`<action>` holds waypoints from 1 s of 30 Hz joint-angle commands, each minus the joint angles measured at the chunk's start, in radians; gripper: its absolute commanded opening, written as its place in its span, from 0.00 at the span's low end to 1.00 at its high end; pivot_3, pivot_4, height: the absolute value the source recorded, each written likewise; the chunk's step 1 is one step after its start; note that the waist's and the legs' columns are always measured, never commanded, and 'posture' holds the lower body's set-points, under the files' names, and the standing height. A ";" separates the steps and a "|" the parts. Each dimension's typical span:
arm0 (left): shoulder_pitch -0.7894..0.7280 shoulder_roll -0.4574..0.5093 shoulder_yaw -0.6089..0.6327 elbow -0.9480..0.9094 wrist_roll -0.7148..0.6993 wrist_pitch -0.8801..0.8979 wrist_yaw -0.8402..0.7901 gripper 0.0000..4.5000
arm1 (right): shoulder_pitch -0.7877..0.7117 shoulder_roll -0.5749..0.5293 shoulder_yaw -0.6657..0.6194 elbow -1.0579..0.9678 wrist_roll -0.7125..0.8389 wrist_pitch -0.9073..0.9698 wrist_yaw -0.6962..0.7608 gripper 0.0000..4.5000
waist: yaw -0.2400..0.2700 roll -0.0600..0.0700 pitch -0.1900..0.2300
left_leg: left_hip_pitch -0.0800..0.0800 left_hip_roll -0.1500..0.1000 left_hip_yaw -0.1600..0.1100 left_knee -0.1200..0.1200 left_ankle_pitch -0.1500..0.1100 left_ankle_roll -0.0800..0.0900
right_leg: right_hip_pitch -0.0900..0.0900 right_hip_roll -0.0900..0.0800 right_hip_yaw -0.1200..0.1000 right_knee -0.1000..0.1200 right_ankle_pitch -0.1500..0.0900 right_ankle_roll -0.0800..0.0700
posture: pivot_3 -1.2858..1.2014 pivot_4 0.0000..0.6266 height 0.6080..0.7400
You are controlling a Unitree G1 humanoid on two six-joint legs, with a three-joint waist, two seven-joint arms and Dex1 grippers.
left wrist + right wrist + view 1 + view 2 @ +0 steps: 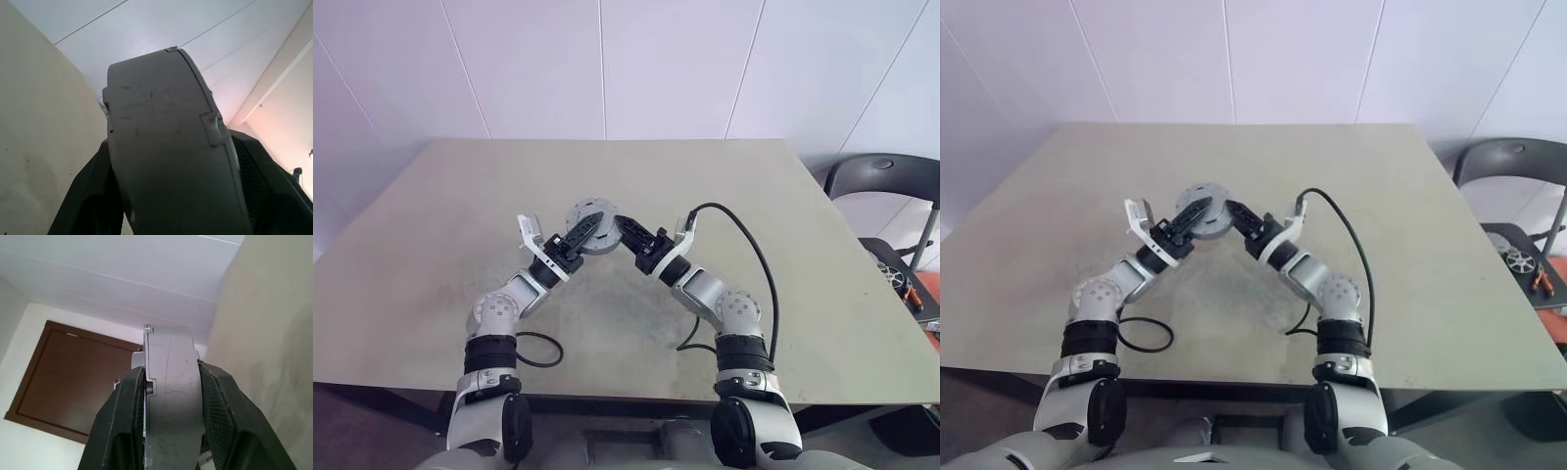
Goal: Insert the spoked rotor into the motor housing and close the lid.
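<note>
Both arms meet over the middle of the counter (431,255), carrying one round grey assembly between them, lifted clear of the surface.

The right gripper (168,396) has its fingers (222,416) clamped across the thickness of the motor housing (171,396), one finger on each flat face. This looks like the steadying hold.

The left gripper (579,233) has a finger lying across the upper face and the rim seated between its fingers (85,196), so it grips the housing too. Probably it presses the lid (590,227) home; the grey face is partly covered, so I hedge on whether the lid is fully seated.

The housing has no long axis, being a short thick disc. Its face tilts up toward the robot's head, its rim toward both wrists.

The spoked rotor is presumably already inside.
</note>
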State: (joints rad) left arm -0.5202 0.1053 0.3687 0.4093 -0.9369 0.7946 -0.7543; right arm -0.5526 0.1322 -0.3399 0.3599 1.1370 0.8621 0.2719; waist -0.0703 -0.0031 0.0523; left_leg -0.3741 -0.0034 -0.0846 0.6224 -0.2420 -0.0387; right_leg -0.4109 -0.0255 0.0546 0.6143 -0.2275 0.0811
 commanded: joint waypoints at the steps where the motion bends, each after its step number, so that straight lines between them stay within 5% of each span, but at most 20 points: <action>1: -0.036 0.008 -0.020 -0.033 0.021 -0.033 -0.014 0.55 | -0.054 0.028 -0.026 -0.009 0.002 -0.060 -0.014 0.46 | 0.000 0.000 0.000 | 0.000 0.000 0.000 0.000 0.000 0.000 | 0.000 0.000 0.000 0.000 0.000 0.000 | 0.52 0.00 1.00; 6: -0.049 0.004 -0.008 -0.009 0.039 -0.060 -0.005 0.55 | -0.053 0.030 -0.022 -0.011 -0.001 -0.072 -0.015 0.81 | -0.002 0.000 0.000 | 0.000 0.000 0.000 0.000 0.000 0.000 | 0.000 0.000 0.001 0.000 0.000 0.000 | 0.52 0.00 1.00; 17: -0.142 0.004 0.117 0.172 0.063 -0.269 0.123 0.48 | -0.058 0.025 -0.025 -0.003 -0.010 -0.102 -0.018 0.82 | 0.000 0.000 0.000 | 0.000 0.000 0.000 0.002 0.000 0.000 | 0.001 0.000 0.001 0.000 0.001 0.001 | 0.52 0.00 1.00; 30: -0.237 0.138 0.221 0.538 0.278 -0.776 0.401 0.48 | -0.053 0.013 0.034 -0.028 -0.094 -0.149 0.030 0.82 | 0.005 -0.001 0.000 | -0.001 -0.001 0.000 0.000 0.000 0.000 | 0.000 0.000 0.001 0.000 0.002 0.002 | 0.52 0.00 1.00</action>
State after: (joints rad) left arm -0.6995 0.2189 0.5839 0.9575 -0.6714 0.0805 -0.3478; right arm -0.5737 0.1273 -0.3253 0.3764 1.0556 0.7260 0.2760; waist -0.0656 -0.0038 0.0524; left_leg -0.3747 -0.0041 -0.0848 0.6223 -0.2420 -0.0387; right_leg -0.4109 -0.0257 0.0552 0.6144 -0.2259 0.0833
